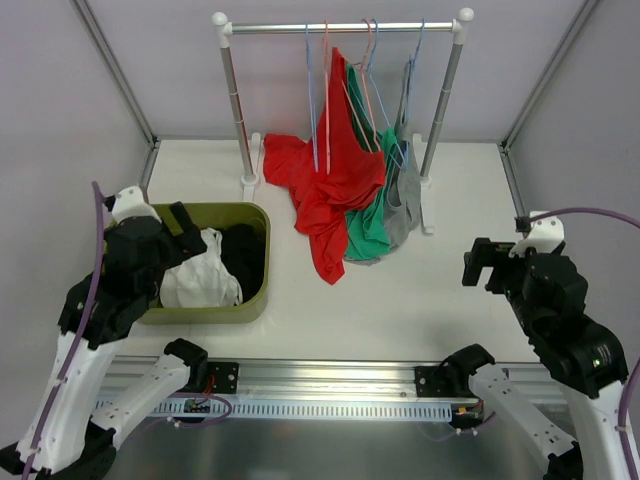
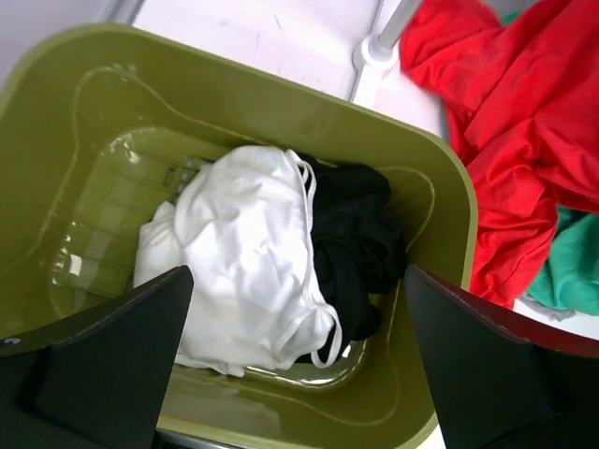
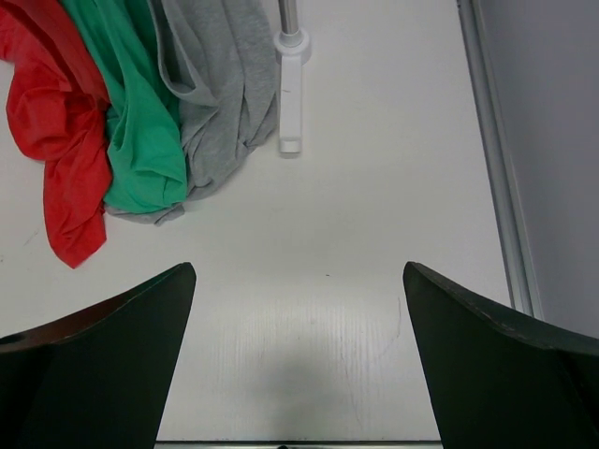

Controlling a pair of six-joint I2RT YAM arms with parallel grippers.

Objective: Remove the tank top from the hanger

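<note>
Red (image 1: 335,180), green (image 1: 368,228) and grey (image 1: 403,195) tank tops hang from thin hangers (image 1: 325,60) on the rack's rail, their hems pooling on the table. A white tank top (image 2: 243,248) and a black garment (image 2: 360,243) lie inside the olive bin (image 2: 281,103). My left gripper (image 2: 298,276) hovers open just above the bin (image 1: 250,215), holding nothing; it shows in the top view as well (image 1: 188,225). My right gripper (image 3: 298,271) is open over bare table at the right (image 1: 482,265), well short of the hanging clothes.
The clothes rack (image 1: 340,27) stands at the back, its right foot (image 3: 290,56) beside the grey top (image 3: 220,84). A raised rail (image 3: 496,140) borders the table's right side. White walls enclose the workspace.
</note>
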